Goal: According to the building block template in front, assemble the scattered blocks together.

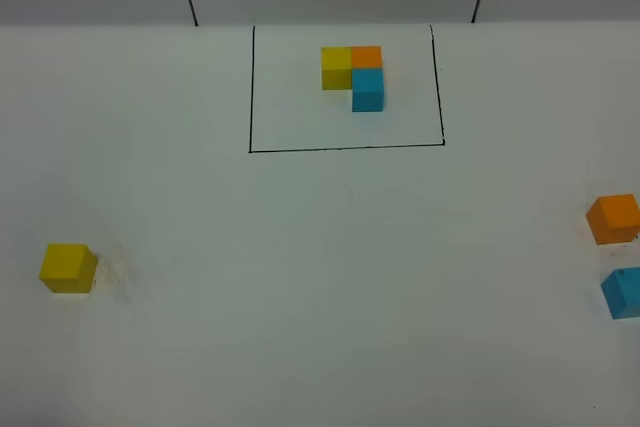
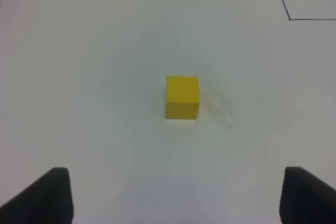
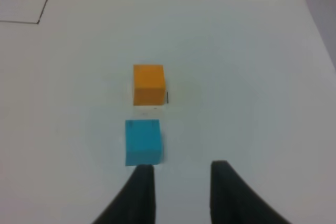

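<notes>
Yellow cube [image 1: 68, 267] sits alone on the tabletop [image 1: 300, 277], well apart from the template [image 1: 355, 75], to its near-left. Left tool [image 2: 176, 172] has its fingers spread wide with nothing between them. The cube lies straight ahead of the gap and roughly centred on it, faces about square to the fingers. No long axis, it's a cube. The left arm is clearly the nearer one for it.

The template is an L of yellow, orange and blue inside the black frame [image 1: 345, 148].

Orange cube [image 1: 612, 218] and blue cube [image 1: 622, 292] sit near-right of the template, well apart from it. They are just beside each other and not touching, orange on the template side. Right tool [image 3: 182, 166] has its fingers narrowly apart and holds nothing. The blue cube lies just ahead of one fingertip, off the gap's centre line, with orange beyond it. Judged: nothing is assembled yet, and the right tool needs a sideways shift before closing on blue.
</notes>
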You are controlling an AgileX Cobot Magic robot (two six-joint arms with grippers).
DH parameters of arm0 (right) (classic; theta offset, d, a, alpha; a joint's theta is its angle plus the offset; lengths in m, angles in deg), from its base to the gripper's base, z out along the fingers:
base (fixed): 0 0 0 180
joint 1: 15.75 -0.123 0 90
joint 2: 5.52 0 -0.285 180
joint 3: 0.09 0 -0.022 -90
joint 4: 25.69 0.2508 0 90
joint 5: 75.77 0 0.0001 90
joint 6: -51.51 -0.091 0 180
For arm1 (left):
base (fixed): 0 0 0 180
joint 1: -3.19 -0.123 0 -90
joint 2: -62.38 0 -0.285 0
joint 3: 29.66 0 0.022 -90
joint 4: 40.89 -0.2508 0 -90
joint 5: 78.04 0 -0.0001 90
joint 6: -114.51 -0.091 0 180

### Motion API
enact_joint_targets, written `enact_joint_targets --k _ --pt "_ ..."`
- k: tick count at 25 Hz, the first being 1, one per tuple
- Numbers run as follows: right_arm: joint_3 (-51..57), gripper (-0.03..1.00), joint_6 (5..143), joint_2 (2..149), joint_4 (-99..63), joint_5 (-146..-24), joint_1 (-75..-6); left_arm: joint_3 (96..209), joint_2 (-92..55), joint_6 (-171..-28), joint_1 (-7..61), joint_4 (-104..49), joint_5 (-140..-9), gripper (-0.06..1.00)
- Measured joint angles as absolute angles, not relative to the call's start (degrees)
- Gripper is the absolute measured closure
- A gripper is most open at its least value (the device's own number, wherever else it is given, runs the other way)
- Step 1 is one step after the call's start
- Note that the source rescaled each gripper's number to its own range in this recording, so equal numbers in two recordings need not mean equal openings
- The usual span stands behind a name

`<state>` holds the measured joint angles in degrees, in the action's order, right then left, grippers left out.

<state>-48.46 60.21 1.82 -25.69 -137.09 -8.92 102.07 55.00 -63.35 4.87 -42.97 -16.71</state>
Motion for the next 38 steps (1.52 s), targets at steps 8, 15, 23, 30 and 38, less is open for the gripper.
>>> enact_joint_targets --k 8,15,23,30,38 --pt "-48.5 0.97 60.2 1.8 -25.7 -137.1 -8.9 102.1 55.0 -63.3 4.9 -43.0 -16.7 0.27" --pt "-48.5 0.97 60.2 1.8 -25.7 -137.1 -8.9 102.1 55.0 -63.3 4.9 -43.0 -16.7 0.27" --pt "-48.5 0.97 60.2 1.8 -25.7 -137.1 -8.9 102.1 55.0 -63.3 4.9 -43.0 -16.7 0.27" --pt "-48.5 0.97 60.2 1.8 -25.7 -137.1 -8.9 103.8 51.1 -60.7 4.9 -43.0 -16.8 0.27" --pt "-48.5 0.97 60.2 1.8 -25.7 -137.1 -8.9 116.3 24.7 -59.3 4.9 -43.1 -18.2 0.27"
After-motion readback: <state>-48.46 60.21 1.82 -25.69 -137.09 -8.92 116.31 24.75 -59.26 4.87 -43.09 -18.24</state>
